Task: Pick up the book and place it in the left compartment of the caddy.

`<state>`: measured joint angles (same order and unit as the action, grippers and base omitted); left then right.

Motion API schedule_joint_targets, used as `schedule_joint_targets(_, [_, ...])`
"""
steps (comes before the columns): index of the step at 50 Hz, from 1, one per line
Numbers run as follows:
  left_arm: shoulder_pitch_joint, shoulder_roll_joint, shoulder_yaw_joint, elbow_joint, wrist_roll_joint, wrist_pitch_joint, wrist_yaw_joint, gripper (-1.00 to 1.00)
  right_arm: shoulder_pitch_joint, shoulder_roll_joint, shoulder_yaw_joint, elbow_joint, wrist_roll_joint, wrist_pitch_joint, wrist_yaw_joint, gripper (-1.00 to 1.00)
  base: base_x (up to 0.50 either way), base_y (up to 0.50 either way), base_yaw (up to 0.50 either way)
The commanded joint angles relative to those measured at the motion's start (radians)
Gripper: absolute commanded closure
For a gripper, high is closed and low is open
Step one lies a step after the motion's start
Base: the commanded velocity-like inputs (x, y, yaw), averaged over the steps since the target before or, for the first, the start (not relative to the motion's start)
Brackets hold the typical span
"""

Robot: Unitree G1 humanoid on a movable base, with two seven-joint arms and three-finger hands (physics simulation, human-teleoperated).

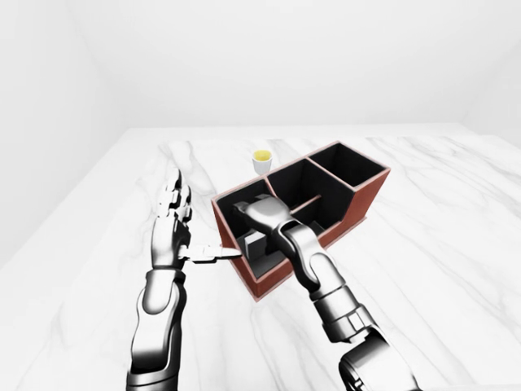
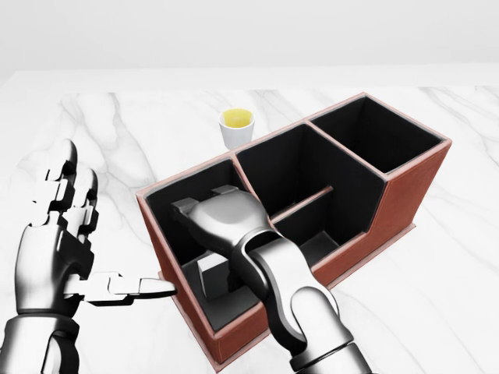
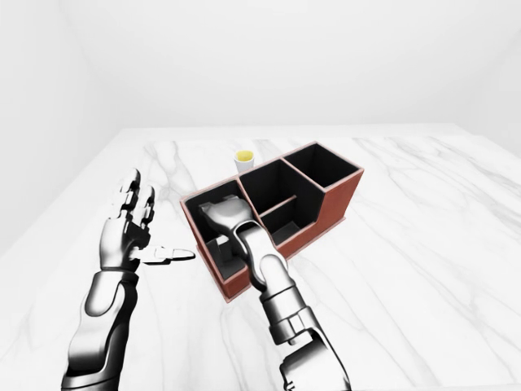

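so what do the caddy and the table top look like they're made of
Caddy: reddish-brown outer walls with a matte, leather-like or painted look, and flat black lining inside; the render leaves the actual material open. Table top: white with grey veining, like polished marble. The small cup beside the caddy looks like plain white glazed ceramic.

book (image 2: 209, 274) in caddy's (image 2: 405, 199) left compartment
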<state>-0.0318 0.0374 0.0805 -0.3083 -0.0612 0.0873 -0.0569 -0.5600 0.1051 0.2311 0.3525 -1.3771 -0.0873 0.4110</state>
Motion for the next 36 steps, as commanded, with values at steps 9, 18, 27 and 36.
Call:
schedule_joint_targets(9, [0.001,0.003,0.008,-0.023,-0.001,0.000,0.002,-1.00,0.113,0.005,-0.028,-0.458,0.235,0.000,0.269,-0.55,0.00,0.00,0.00])
schedule_joint_targets(18, [0.003,0.004,0.014,-0.051,-0.001,0.000,0.004,-1.00,0.210,-0.022,-0.079,-0.743,0.485,0.000,0.287,-0.62,0.00,0.00,0.00])
schedule_joint_targets(27, [0.004,0.003,0.010,-0.080,0.002,0.000,0.005,-1.00,0.383,-0.157,-0.205,-0.889,0.814,0.065,0.206,-0.84,0.00,0.00,0.00])
schedule_joint_targets(36, [-0.002,0.004,0.014,-0.088,0.000,0.000,0.005,-1.00,0.375,-0.200,-0.283,-0.827,1.043,0.063,0.084,-1.00,0.00,0.00,0.00])
